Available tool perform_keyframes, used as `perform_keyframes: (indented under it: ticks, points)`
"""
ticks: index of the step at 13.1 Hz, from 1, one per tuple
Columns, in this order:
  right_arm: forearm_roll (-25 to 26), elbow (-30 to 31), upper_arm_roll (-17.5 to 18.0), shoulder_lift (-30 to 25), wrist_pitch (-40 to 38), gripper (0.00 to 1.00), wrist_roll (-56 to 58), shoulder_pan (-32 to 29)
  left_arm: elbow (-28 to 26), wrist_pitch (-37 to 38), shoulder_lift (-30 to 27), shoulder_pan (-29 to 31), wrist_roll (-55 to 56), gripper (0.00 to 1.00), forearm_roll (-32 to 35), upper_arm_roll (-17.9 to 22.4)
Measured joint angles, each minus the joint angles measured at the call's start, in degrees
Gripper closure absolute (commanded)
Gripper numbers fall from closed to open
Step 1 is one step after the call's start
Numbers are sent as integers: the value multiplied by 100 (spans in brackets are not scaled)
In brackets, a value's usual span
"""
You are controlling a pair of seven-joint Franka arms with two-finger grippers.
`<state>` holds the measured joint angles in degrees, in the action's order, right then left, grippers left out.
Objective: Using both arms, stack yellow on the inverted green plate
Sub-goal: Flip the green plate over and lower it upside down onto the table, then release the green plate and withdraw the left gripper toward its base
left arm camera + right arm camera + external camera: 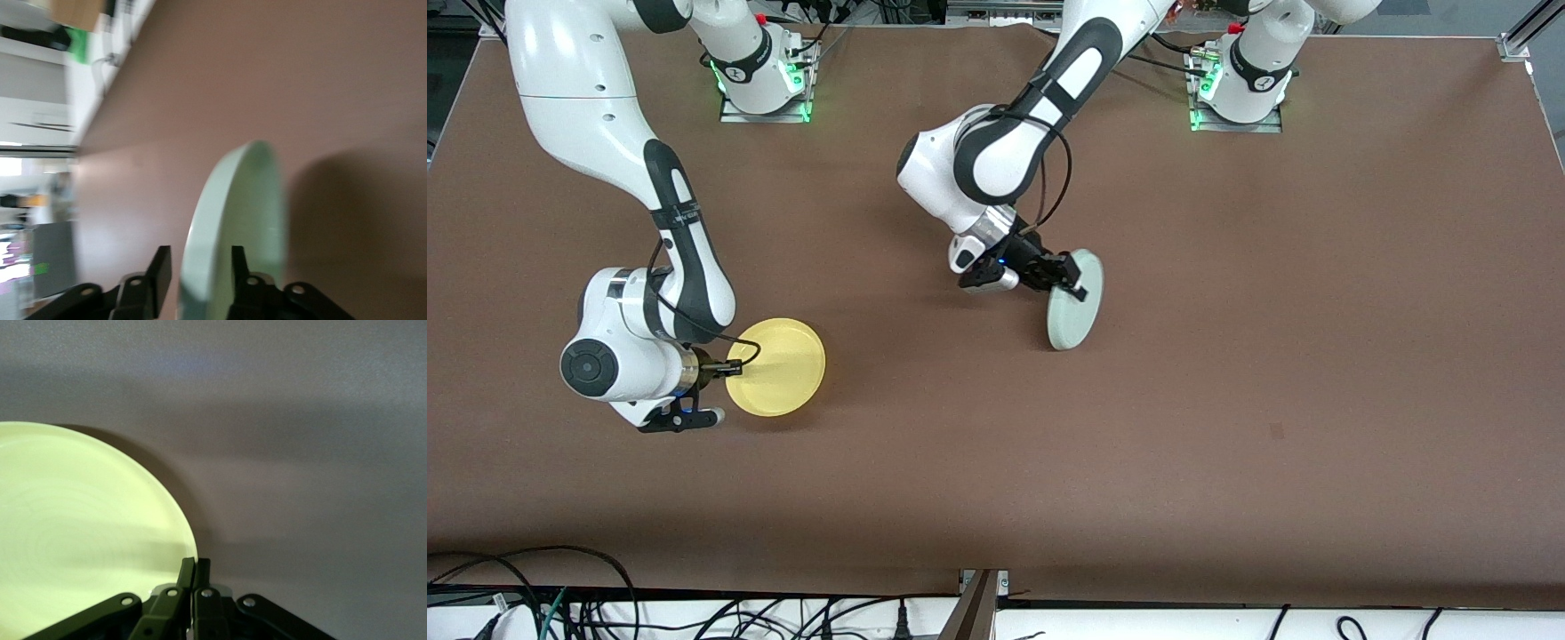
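Observation:
The yellow plate (778,366) lies toward the right arm's end of the table. My right gripper (734,364) is shut on its rim at the edge toward that end. In the right wrist view the shut gripper (195,565) pinches the rim of the yellow plate (80,533). The pale green plate (1074,307) stands tilted on its edge near the table's middle. My left gripper (1072,277) is at its upper rim. In the left wrist view the green plate (247,207) sits between the gripper's (199,261) fingers (160,267), with a gap on one side.
The brown table (1227,400) has nothing else on it. Both arm bases stand along the edge farthest from the front camera. Cables lie past the table's near edge (605,604).

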<state>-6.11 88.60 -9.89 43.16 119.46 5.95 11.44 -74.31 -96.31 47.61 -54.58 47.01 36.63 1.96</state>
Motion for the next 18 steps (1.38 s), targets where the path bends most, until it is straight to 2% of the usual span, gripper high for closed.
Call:
perform_keyframes:
  ticks: [5,8,10,13,18]
  points:
    - [0,0,0,0,0,100,0,-2,159,-1641,42,422,372,0,-2306,16]
    - [-1,0,0,0,0,100,1,-2,250,-2016,3,946,362,0,-2687,9]
    - [-1,-5,0,-1,0,100,2,-3,318,-1948,-219,1369,82,0,-2689,14]
    - [-59,-48,-1,-12,9,100,1,-3,349,-1172,-907,2119,-1316,0,-2693,17]
    - [-488,-101,1,-76,-73,100,1,12,351,-245,-1921,3120,-3104,0,-2700,14]
